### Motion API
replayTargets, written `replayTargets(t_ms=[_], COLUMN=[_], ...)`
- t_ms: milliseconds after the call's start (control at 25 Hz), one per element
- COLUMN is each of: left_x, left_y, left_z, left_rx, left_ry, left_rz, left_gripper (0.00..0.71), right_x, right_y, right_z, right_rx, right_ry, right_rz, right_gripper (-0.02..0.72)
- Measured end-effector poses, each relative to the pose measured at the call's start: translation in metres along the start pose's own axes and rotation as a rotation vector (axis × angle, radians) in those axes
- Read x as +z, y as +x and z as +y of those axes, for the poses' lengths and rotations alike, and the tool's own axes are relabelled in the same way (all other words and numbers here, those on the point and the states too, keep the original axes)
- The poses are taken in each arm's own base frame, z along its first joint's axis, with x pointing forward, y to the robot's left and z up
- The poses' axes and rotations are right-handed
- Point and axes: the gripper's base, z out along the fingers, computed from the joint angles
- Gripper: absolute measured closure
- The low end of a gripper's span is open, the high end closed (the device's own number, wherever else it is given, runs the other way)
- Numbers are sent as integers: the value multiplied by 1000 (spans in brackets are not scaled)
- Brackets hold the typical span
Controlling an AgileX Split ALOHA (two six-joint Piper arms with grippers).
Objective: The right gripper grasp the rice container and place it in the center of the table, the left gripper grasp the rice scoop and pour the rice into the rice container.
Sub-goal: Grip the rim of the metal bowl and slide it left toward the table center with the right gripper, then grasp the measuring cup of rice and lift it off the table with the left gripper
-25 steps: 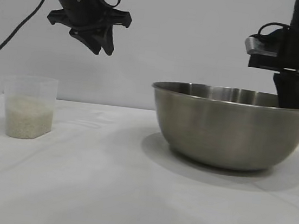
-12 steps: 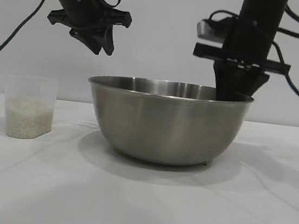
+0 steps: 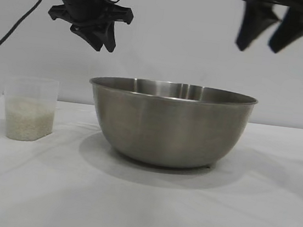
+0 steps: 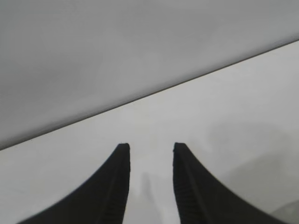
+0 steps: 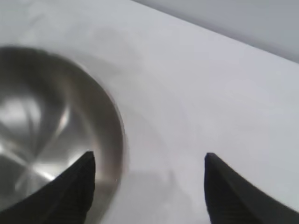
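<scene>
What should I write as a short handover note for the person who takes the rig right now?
Right gripper: open, empty, above the rice container.
Left gripper: open, empty, in the air above the rice scoop, to its right.
Rice container stands mid-table, empty.
Rice scoop stands upright at the left with the rice inside.
Done: container placed.
Left: grasp the scoop, pour the rice into the container.

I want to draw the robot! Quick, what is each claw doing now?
Left gripper: open, empty, in the air to the right of the cup.
Right gripper: open, empty, above the bowl.
</scene>
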Motion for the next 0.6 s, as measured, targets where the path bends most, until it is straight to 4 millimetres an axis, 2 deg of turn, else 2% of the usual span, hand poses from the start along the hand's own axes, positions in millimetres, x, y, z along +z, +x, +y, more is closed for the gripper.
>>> replayTargets(t_ms=[120,200,240,440,600], left_x=[-3,-6,-9,-24,-36], left_y=[0,-1,-2,-9,-14], left_z=[-1,0,2,19,23], left_rx=[15,21,18,-8,-16], left_ry=[4,10,9,-10,-15], left_rz=[19,40,45,53,48], left_gripper=[522,522,480,493,493], right_x=[-28,-52,-66,-133,-174], right_y=[30,40,40,51,71], right_z=[-22,-31,-33,-19,-3], right_rx=[93,152,168,160,145], right_ry=[67,108,124,130,81], right_rz=[-2,-57,-101,-234,-213], right_gripper=[277,277,277,277,277])
